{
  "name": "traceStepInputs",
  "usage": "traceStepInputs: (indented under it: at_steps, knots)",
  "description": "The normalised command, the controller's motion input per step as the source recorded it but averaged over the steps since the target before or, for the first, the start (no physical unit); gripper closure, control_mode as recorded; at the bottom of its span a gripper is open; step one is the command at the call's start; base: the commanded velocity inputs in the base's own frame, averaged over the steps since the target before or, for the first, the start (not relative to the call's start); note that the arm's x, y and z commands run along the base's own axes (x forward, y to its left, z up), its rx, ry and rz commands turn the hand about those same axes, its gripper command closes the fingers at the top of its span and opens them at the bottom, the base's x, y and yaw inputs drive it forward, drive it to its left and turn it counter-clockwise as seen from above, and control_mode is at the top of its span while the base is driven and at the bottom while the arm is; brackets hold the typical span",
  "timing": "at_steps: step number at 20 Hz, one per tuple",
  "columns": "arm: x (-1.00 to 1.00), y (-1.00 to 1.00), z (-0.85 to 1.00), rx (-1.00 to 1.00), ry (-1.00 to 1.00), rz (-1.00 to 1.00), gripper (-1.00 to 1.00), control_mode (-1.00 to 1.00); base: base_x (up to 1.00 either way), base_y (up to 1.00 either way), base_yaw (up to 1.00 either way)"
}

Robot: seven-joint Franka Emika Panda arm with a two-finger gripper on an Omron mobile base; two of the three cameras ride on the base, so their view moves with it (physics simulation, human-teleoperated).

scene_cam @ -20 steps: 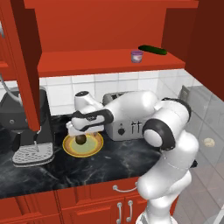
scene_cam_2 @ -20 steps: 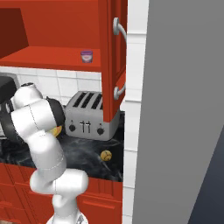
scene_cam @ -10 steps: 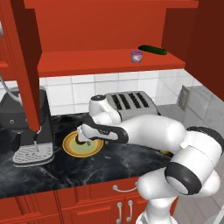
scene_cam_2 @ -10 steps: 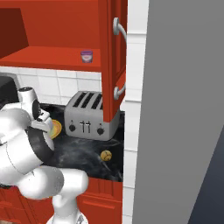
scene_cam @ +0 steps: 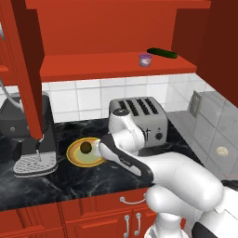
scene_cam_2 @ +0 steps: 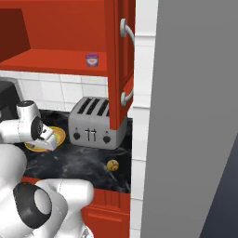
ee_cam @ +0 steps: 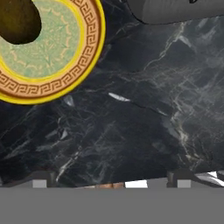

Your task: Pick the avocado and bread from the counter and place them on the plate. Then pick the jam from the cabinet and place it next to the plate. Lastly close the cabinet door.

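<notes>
One item of the three is already where it belongs: the small dark brown-olive avocado (scene_cam: 86,147) sits on the pale green centre of the round yellow-rimmed plate (scene_cam: 74,156), a little toward its 12 o'clock edge in the left base view. In the hand view that same avocado (ee_cam: 18,19) lies at 10 o'clock and the black marble-veined worktop (ee_cam: 131,113) fills the rest, so the claw (ee_cam: 111,179) points at bare stone beside the plate with nothing between its fingertips, which stand wide apart at the bottom corners. That fits a hand that has let go and is free for the next pick.

The small golden-tan bread lump (scene_cam_2: 112,165) rests alone on the worktop, near its front edge, at about 5 o'clock from the silver four-slot toaster (scene_cam_2: 93,123) in the right base view, well apart from the plate, so I judge it the next target. The tiny lilac jam jar (scene_cam: 145,59) stands upright on the red cabinet shelf (scene_cam: 111,65), beside a long dark-green vegetable (scene_cam: 161,53). The tall red cabinet door (scene_cam: 25,69) hangs open, leaving the shelf reachable.
</notes>
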Motion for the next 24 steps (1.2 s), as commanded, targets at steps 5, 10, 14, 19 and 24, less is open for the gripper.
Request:
traceStepInputs:
  at_steps: [5, 10, 14, 19, 24]
  knots:
    - [-0.03, -0.39, 0.13, -0.01, 0.01, -0.07, -1.00, -1.00, 0.00, 0.00, 0.00]
    - [0.00, -0.46, 0.00, 0.00, 0.00, 0.00, -1.00, -1.00, 0.00, 0.00, 0.00]
    - [-0.08, -0.50, 0.02, -0.02, 0.00, 0.00, -1.00, -1.00, 0.00, 0.00, 0.00]
    - [-0.03, -0.58, 0.03, -0.06, 0.02, 0.00, -1.00, -1.00, 0.00, 0.00, 0.00]
    - [-0.11, -0.59, 0.10, -0.09, 0.05, -0.01, -1.00, -1.00, 0.00, 0.00, 0.00]
